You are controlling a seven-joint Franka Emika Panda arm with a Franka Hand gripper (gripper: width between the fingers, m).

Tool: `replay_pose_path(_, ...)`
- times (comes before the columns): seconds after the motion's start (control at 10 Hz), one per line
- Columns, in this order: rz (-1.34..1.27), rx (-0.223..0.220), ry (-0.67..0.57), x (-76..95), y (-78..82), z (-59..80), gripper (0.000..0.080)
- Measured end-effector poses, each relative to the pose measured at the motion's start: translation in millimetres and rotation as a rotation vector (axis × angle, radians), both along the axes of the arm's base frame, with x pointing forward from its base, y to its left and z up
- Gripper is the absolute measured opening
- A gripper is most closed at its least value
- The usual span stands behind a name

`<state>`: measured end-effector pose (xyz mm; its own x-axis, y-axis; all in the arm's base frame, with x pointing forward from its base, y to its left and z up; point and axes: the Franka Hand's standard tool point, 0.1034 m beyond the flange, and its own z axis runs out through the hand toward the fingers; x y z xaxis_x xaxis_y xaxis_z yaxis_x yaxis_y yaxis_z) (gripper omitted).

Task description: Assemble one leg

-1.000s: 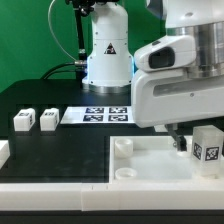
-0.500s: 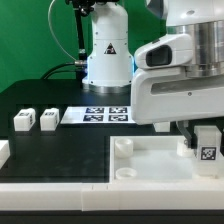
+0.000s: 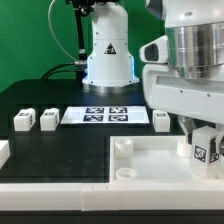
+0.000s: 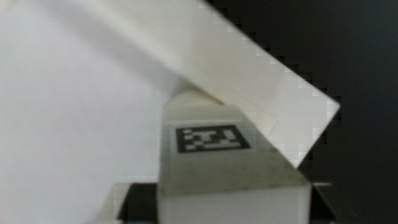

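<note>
Fingers (image 3: 206, 138) clamped on the leg (image 3: 207, 146) above the tabletop (image 3: 150, 165)

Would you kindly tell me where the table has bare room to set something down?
Bare black table lies between the two small legs and the tabletop. It is crowded at the exterior view's right, where the gripper holds a leg.

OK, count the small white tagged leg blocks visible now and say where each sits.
4. Two small white plastic leg blocks sit on the black table at the exterior view's left, one beside the marker board, one in the claw. None seems hidden.
</note>
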<state>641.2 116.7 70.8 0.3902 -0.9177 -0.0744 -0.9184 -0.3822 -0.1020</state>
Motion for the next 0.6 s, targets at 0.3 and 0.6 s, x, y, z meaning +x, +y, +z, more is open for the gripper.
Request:
replay_pose_path(0.3,-0.464,0.077,0.064,-1.9,2.1,-1.6,0.0297)
replay_pose_path(0.6,-0.338,0.067,0.041,-2.7,2.0,-3.8,0.0296)
